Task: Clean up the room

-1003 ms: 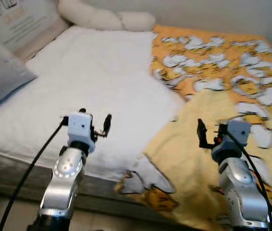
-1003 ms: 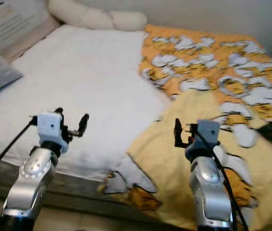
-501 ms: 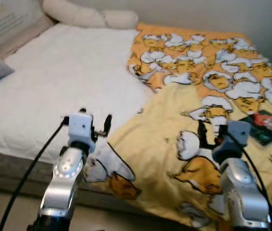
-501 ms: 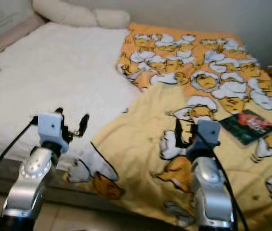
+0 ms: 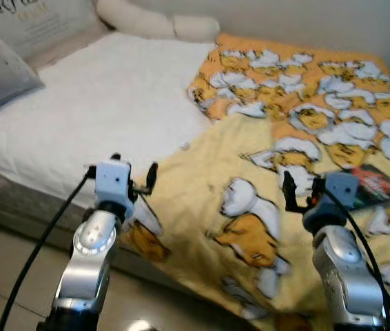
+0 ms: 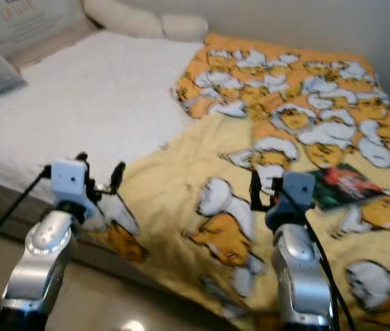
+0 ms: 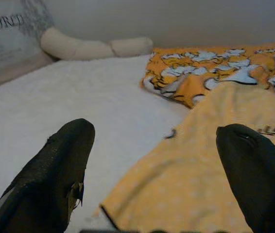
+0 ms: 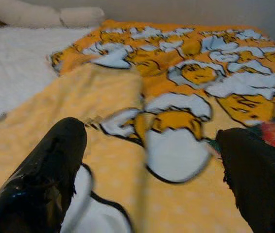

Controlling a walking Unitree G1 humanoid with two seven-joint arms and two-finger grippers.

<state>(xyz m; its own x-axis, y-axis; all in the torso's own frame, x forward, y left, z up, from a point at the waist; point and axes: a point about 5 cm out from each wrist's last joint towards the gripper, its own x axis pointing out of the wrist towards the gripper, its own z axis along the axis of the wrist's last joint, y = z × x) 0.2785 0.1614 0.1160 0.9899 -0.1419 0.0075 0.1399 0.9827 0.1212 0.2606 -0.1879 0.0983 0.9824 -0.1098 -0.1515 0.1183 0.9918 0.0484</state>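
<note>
Bed (image 5: 112,103): blanket (image 5: 250,172), book (image 6: 343,185) half-hidden behind right tool (image 8: 147,165); both tools, left tool (image 7: 152,170) included, open, empty.

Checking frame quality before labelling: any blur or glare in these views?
Left eye view: mild softness, a small glare spot on the tiled floor. Right wrist view: the yellow cartoon-print blanket is motion-smeared, and the black fingers are out of focus. Left wrist view: sharper, white mattress evenly lit.

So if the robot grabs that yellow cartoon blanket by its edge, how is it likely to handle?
The yellow cartoon blanket would probably be floppy: it lies rumpled and folded back on itself, and its edge drapes over the side of the bed. Lifting one edge would likely drag the rest along. The book lying on it might slide as well.
</note>
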